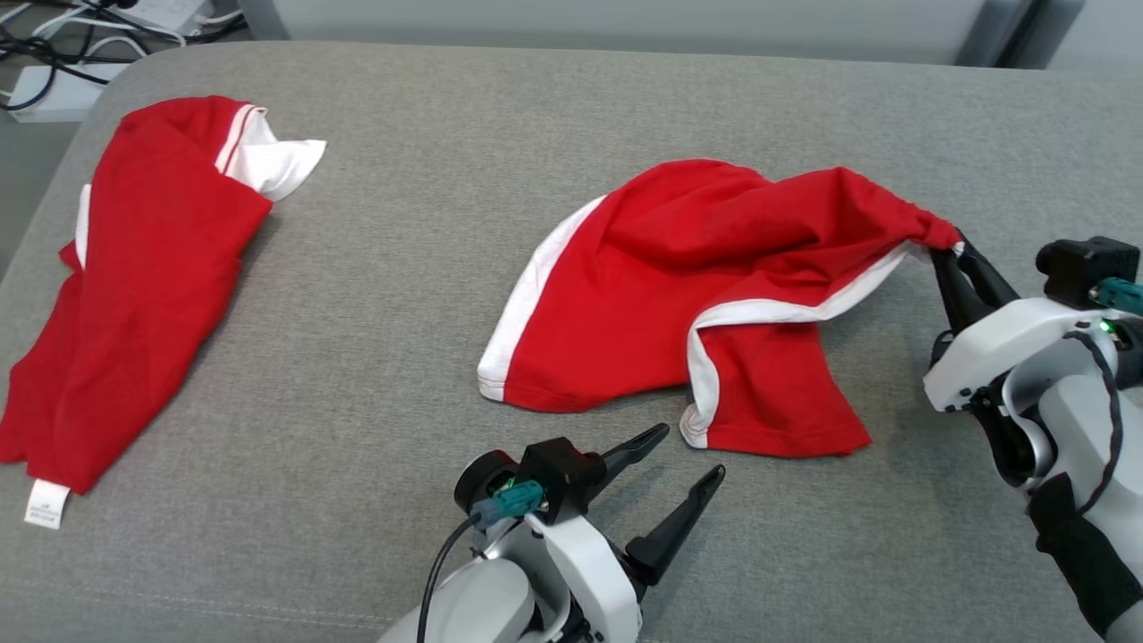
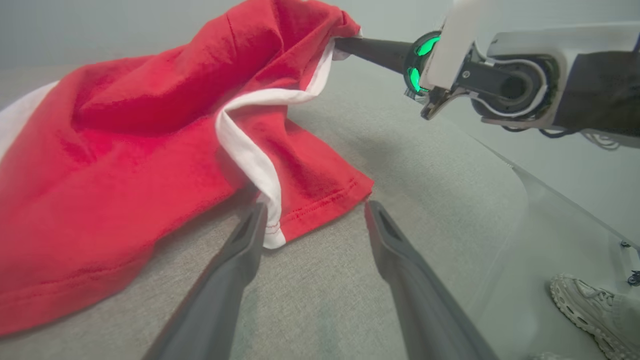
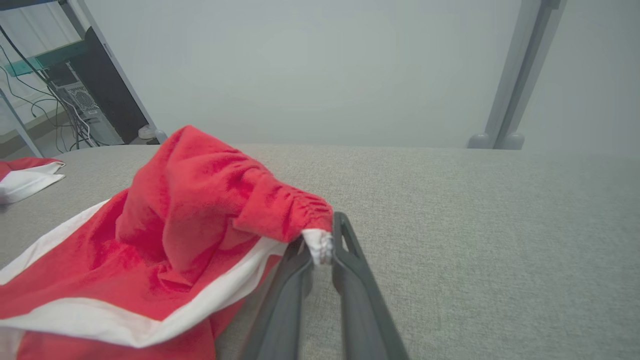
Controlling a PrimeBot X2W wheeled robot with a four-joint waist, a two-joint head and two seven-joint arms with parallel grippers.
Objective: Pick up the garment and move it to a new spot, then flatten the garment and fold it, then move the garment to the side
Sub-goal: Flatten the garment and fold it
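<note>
Garment [image 1: 705, 286], red with white trim, lay crumpled on the grey surface [image 1: 429, 268] right of centre; the right gripper [image 1: 957, 254] pinched its bunched right corner; the left gripper [image 1: 692, 449] stood spread wide just beside its near hem; a second garment [image 1: 134, 268] lay well apart, left.

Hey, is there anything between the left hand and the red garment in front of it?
Nothing visible. The open left hand points at the near hem corner of the garment across bare grey surface. The right hand is shut on its far corner. A second garment lies well off to the left.
</note>
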